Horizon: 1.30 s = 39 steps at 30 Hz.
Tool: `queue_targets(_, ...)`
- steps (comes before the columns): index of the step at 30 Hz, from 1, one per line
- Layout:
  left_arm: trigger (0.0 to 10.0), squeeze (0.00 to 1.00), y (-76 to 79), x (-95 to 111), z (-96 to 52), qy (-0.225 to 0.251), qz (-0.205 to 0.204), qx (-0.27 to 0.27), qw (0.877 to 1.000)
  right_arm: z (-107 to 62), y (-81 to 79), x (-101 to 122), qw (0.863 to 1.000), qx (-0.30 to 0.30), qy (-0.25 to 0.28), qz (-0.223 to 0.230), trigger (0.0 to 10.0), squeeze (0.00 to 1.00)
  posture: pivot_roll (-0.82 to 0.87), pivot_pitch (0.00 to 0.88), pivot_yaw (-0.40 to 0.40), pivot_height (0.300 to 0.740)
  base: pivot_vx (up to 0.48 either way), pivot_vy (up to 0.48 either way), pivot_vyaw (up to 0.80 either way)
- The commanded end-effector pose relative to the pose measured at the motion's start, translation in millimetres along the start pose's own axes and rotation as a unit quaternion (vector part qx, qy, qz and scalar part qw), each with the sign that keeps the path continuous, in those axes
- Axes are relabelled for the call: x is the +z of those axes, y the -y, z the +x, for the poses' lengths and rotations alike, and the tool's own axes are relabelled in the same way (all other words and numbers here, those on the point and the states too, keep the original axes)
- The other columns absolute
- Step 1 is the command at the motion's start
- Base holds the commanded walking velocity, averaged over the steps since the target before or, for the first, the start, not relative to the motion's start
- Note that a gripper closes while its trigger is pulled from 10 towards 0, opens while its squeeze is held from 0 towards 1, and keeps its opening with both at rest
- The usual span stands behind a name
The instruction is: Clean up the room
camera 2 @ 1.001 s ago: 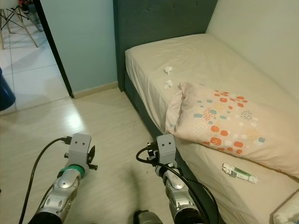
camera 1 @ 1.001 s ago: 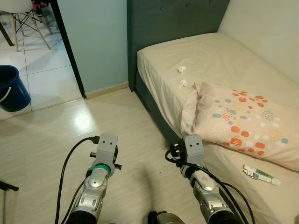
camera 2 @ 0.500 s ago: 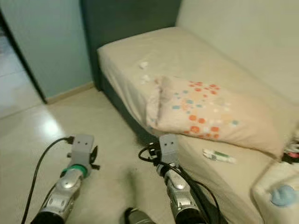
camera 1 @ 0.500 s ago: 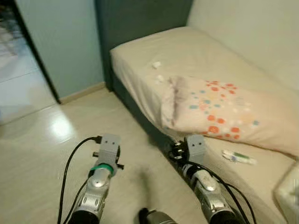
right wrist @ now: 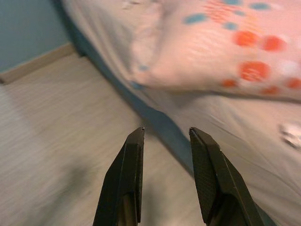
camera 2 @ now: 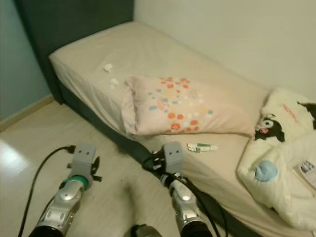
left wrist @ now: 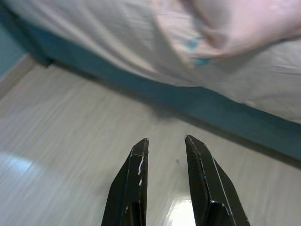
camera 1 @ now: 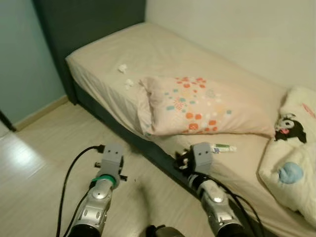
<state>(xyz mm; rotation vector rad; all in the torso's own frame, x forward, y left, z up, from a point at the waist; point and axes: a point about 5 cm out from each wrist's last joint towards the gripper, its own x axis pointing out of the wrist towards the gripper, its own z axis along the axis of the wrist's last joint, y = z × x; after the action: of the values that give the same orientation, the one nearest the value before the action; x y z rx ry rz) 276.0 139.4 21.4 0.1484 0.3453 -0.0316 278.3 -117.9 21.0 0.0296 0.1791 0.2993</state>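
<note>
A beige bed (camera 1: 163,49) with a dark blue base runs from the headboard to the right. On it lie a patterned pillow (camera 1: 197,106), two crumpled white tissues (camera 1: 125,76), a small white-and-green tube (camera 1: 223,147) and a white blanket (camera 1: 296,168) with a black-and-white cartoon print (camera 1: 284,128). My left gripper (left wrist: 165,141) hangs open over the wood floor beside the bed base, holding nothing. My right gripper (right wrist: 165,132) is open too, low near the bed's edge below the pillow. Both silver arms (camera 1: 101,192) show at the bottom of the eye views.
The dark headboard (camera 1: 84,19) stands at the far end against a teal wall (camera 1: 19,64). A pale wall (camera 1: 237,29) runs behind the bed. Light wood floor (camera 1: 44,163) stretches to my left.
The camera has swung to the right: the doorway and blue bucket left the picture, and the blanket with the cartoon print came in. Both arms have turned with the camera.
</note>
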Motion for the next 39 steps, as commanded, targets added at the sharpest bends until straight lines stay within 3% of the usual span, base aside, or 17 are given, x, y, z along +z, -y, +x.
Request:
queue_targets(1, 10.0, 0.00, 7.7, -2.5, -1.5, -0.003, -0.005, -0.014, 1.000, -5.3, 8.2, -6.2, 1.000, -0.013, -0.013, 0.002, 10.0, 0.00, -0.04, 0.030, -0.032, 0.740, 0.000, 0.000, -0.79)
queue_targets(25, 10.0, 0.00, 9.4, 4.1, -2.0, 0.019, -0.013, -0.023, 0.999, -5.5, 8.2, -6.1, 1.000, -0.013, -0.013, 0.005, 10.0, 0.00, -0.04, 0.033, -0.031, 0.740, 0.000, 0.000, -0.79)
queue_targets(39, 10.0, 0.00, 9.2, 7.3, -2.7, 0.037, 0.005, -0.024, 0.999, -5.0, 7.5, -4.7, 1.000, -0.012, -0.009, 0.001, 10.0, 0.00, -0.04, 0.035, -0.033, 0.740, 0.082, 0.000, -0.73)
